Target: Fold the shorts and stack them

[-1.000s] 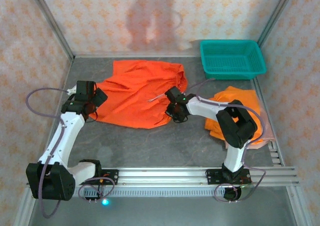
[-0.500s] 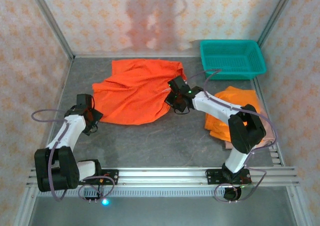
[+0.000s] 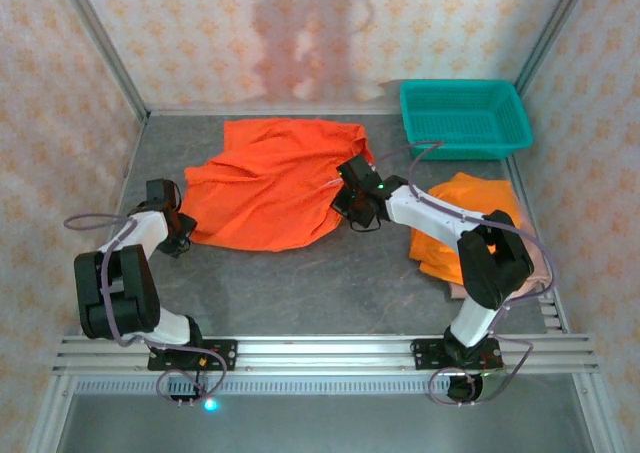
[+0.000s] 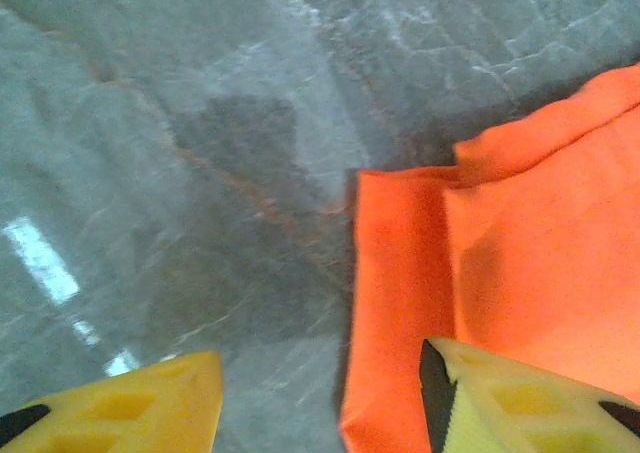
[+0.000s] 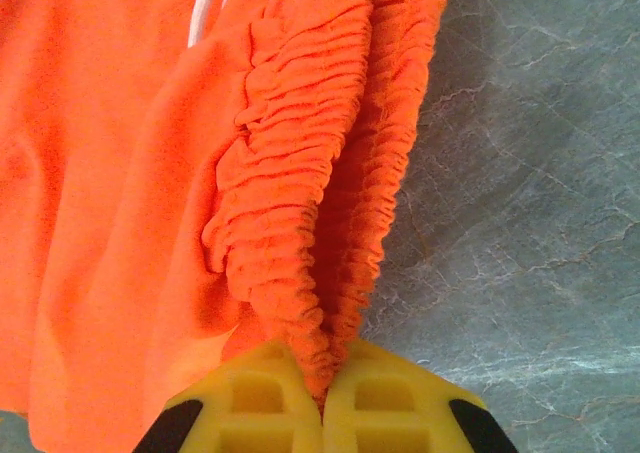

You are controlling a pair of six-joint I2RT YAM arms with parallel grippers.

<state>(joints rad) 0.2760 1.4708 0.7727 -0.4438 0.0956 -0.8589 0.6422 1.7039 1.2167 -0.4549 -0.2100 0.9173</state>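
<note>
Bright orange shorts (image 3: 270,188) lie spread and rumpled on the grey table. My right gripper (image 3: 347,205) is shut on their gathered elastic waistband (image 5: 300,273), the yellow fingertips (image 5: 270,398) pinching the ruffled cloth; a pale drawstring (image 5: 205,8) shows beside it. My left gripper (image 3: 180,235) sits low at the shorts' near-left corner. In the left wrist view its jaws (image 4: 320,393) stand apart, with the folded hem corner (image 4: 390,353) between them, close to the right finger. A folded orange pair (image 3: 470,223) rests on a pink-mauve pair (image 3: 532,268) at the right.
A teal plastic basket (image 3: 465,118) stands at the back right. Patterned walls enclose the table on three sides. The metal rail (image 3: 330,353) with both arm bases runs along the near edge. Bare grey tabletop (image 3: 320,283) lies between shorts and rail.
My left arm has swung down to the shorts' near-left corner, and its jaws have narrowed. The right gripper carried the waistband slightly toward the back, and the shorts shifted.
</note>
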